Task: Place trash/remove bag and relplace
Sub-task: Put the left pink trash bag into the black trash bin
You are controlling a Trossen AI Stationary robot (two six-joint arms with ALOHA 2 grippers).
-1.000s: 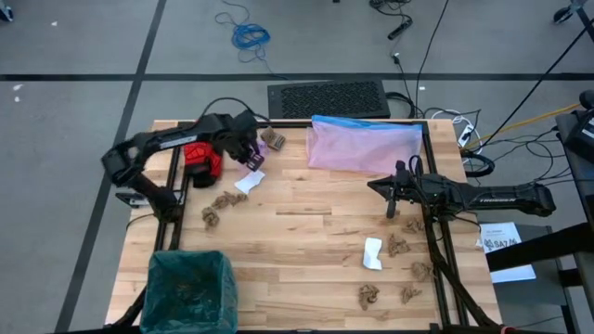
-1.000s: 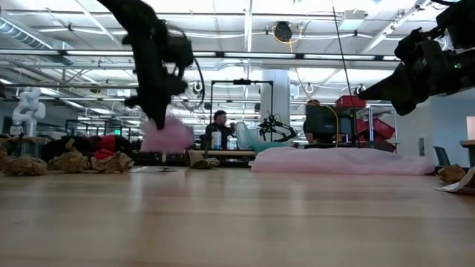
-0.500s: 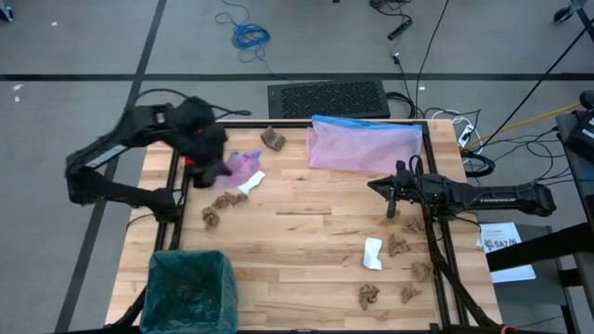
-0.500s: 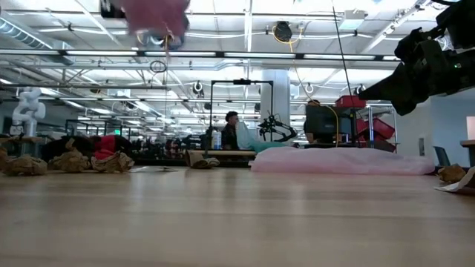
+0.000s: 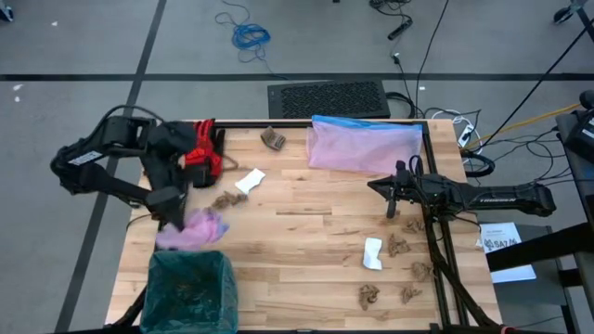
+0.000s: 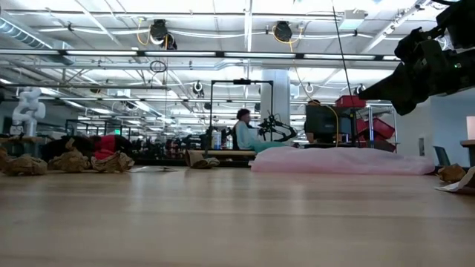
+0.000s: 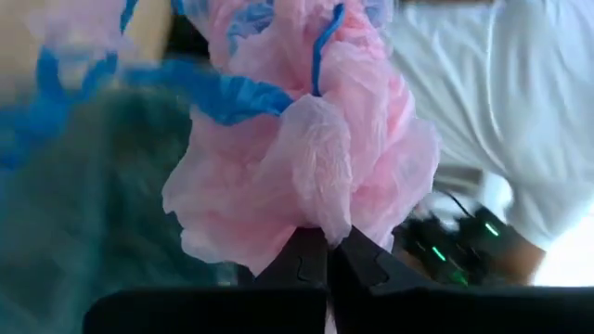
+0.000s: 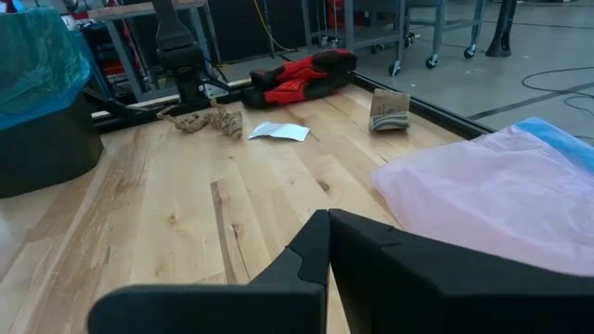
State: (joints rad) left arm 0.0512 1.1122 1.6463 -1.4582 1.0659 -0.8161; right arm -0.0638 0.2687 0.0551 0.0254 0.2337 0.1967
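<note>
A dark bin lined with the teal-green bag (image 5: 190, 286) stands at the table's near left corner; it also shows in the right wrist view as the bag (image 8: 42, 56). Just beyond its far rim, my left gripper (image 5: 174, 215) is shut on a crumpled pink plastic wad (image 5: 193, 228) with blue strings. The left wrist view shows the gripper (image 7: 329, 255) with the wad ahead of it. My right gripper (image 5: 392, 206) hovers shut over the right half of the table, holding nothing. The low view shows no left gripper. My left gripper pinches a bunched fold of the pink wad (image 7: 320, 218) between its two fingertips. The fingers slant down from the table's far left. The wad billows out past the fingertips, several crumpled layers, lifted clear of the table near the bin's far rim.
A flat pale pink bag with a blue edge (image 5: 364, 144) lies at the far right. A red thing (image 5: 202, 153) sits far left. Brown paper crumples (image 5: 223, 200) (image 5: 399, 246) and white scraps (image 5: 249, 181) (image 5: 372, 252) are scattered about. A person (image 6: 245, 133) sits beyond the table.
My left gripper has risen from the table's far left with the pink wad, swung toward the near edge and turned about. The wad, lifted clear, now hangs just beyond the bin's far rim. It has left the low view.
</note>
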